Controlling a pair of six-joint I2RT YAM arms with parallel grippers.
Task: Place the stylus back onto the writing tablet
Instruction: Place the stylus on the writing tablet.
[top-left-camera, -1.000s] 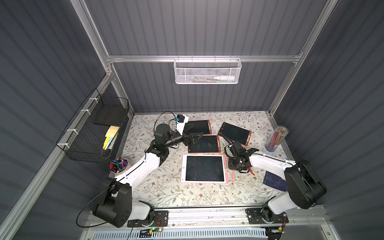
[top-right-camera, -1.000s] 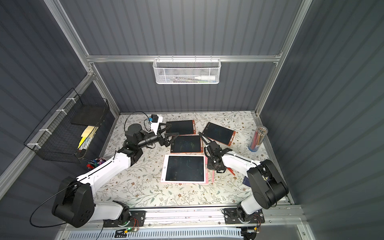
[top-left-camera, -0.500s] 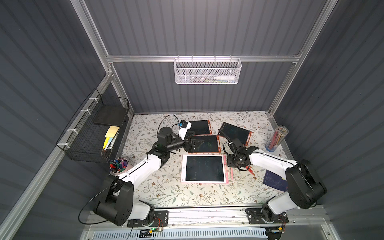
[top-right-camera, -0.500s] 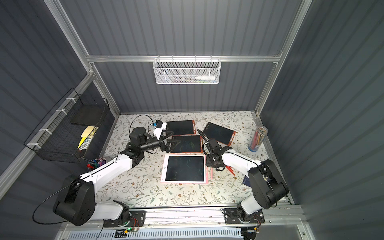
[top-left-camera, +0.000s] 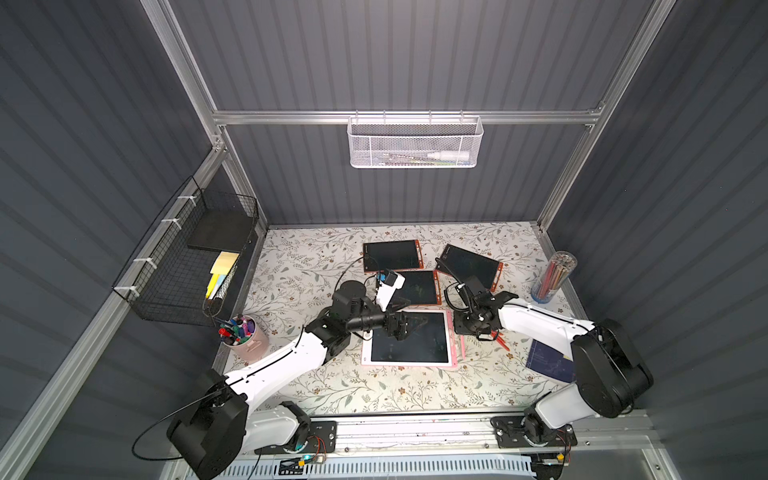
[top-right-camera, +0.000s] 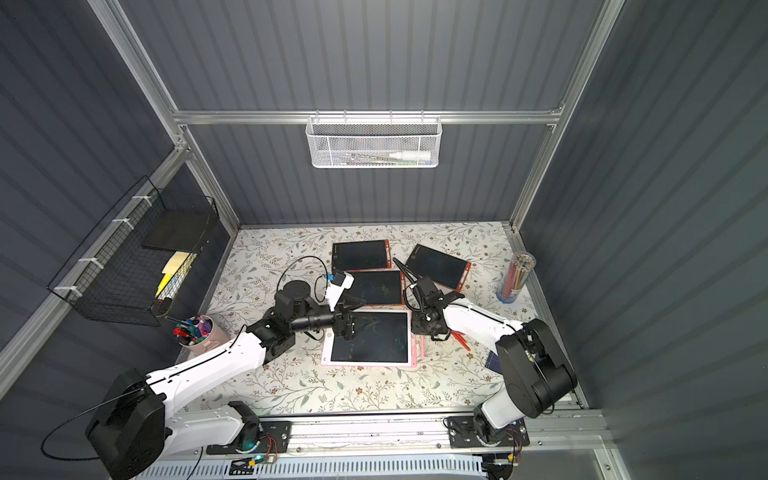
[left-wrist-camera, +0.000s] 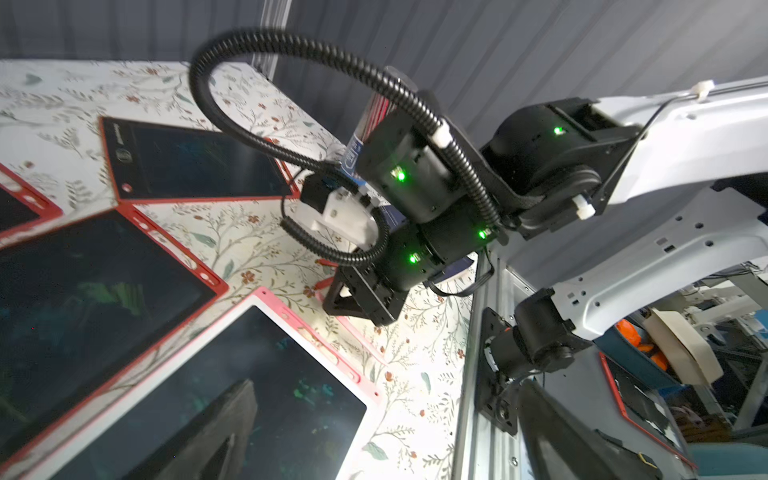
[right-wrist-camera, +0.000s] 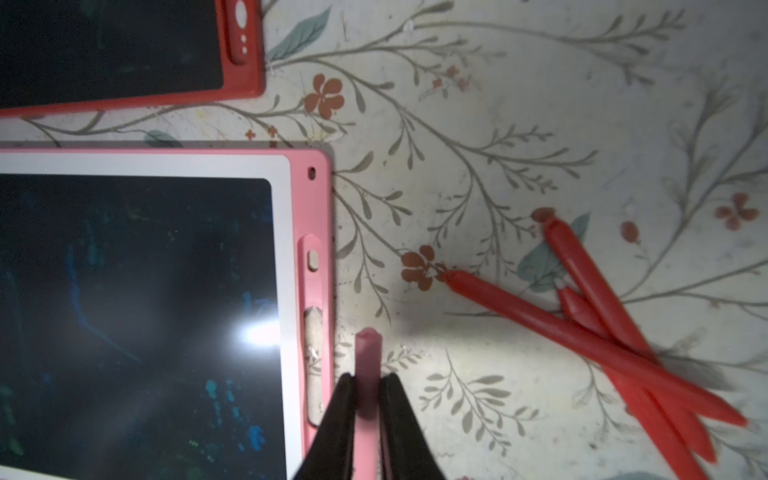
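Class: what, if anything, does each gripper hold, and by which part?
Right gripper pinches the slim pink plastic stylus near one end; left gripper open, empty.

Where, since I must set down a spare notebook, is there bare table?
Free: the front strip between the pink tablet and the front rail, and the back-left patch between the pen cup and the red tablets. Crowded: the middle, and right of the pink tablet, with red styluses, navy notebook and pencil jar.

Glossy writing tablet screen, matt plastic stylus, smooth floral tablecloth.
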